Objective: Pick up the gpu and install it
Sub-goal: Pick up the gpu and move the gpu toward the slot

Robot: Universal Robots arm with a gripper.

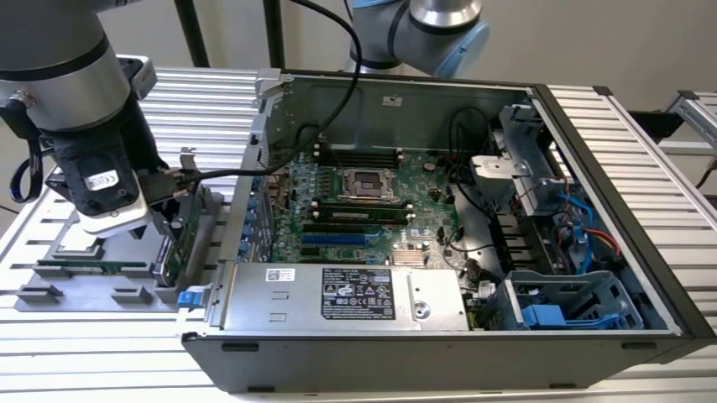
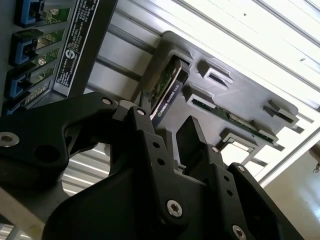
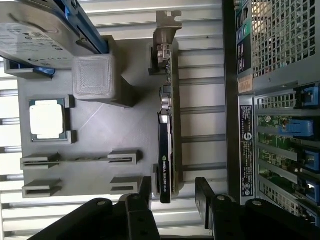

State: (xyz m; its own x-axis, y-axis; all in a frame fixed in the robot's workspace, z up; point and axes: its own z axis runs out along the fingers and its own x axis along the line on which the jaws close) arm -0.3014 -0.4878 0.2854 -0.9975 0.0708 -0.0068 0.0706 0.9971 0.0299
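- Pincer (image 3: 175, 186) is spread open, gripping nothing. We see its two black fingers (image 3: 145, 187) set apart in both wrist views.
- Gpu (image 3: 166, 150) stands on its long edge in a slot of the grey parts tray (image 3: 100, 135), outside the pc case (image 1: 392, 361).
- Gpu's near end sits between the fingers, closer to one than the other. We can't tell if that finger touches it; the other shows a clear gap.
- Silver bracket (image 3: 167, 30) is at the card's far end, away from the pincer.
- Black shroud faces the cpu chip (image 3: 46, 120) side of the tray, and the green board side faces the case.
- In the exterior view, tray + gpu are at approx 9 o'clock from the case, w/ the arm's wrist above them. The motherboard (image 1: 358, 197) is inside the case, at approx 3 o'clock from the gpu.
- Also on the tray, on the cpu chip side of the gpu: hard drive (image 3: 35, 30) w/ blue rails, and a thin memory stick (image 3: 80, 160) in its own slot.
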